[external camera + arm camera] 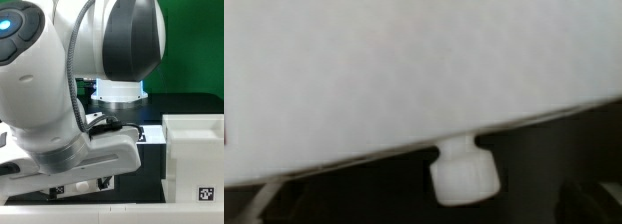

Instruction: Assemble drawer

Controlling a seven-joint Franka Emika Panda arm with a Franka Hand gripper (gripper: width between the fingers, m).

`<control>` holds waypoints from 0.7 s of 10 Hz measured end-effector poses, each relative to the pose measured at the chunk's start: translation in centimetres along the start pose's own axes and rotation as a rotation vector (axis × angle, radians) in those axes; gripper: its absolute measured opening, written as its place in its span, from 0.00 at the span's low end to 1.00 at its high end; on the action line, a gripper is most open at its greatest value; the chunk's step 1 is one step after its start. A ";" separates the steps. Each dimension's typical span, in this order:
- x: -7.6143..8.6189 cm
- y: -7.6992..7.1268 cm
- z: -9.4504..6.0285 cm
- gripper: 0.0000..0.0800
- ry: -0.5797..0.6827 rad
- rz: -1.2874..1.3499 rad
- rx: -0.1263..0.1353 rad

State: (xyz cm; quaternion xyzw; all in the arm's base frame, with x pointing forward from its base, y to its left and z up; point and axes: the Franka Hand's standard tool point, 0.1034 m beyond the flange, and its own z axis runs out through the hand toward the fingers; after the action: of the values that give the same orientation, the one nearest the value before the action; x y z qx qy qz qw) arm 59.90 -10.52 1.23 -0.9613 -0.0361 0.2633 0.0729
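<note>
Nearest the lens in the exterior view is the arm [45,80], bulky and white. It is bent low over the exterior view's left half, with its wrist [95,152] turned down toward the black counter [150,165]. The fingers are hidden beneath the wrist in this view and cannot be made out in the wrist view either. They stand wide apart, and neither picture shows anything clamped between them. Directly under the wrist, going by the wrist view, a flat white panel [384,70] fills most of the picture at close range and is blurred. Its free edge runs on a slant, and a short white peg [461,178] juts from that edge over dark counter. It is judged to be one piece of the drawer set; which piece cannot be told. Next out, on the exterior view's right, is the casing [195,150], a white open-topped box standing upright on the counter. A small black-and-white tag [205,194] sits low on its facing wall. The casing lies to the exterior view's right of the wrist, apart from it, with a strip of bare counter between. The governing relation, as a judgement: the panel lies beside the fingers and very near, the casing off to one side — so a grasp would likely call for a short descent, fingers set across the panel's edge rather than along it. Farthest back are the arm's round base [118,92] and a green backdrop [190,50].
</note>
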 end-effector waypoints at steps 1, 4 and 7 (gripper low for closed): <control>-0.1 0.2 0.0 0.81 -0.002 0.023 0.007; -0.1 0.2 0.0 0.81 0.000 0.030 0.012; -0.5 0.4 0.3 0.81 -0.029 0.055 0.000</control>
State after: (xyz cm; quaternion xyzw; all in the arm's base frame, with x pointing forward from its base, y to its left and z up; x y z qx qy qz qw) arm 59.34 -10.93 1.12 -0.9580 -0.0107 0.2790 0.0652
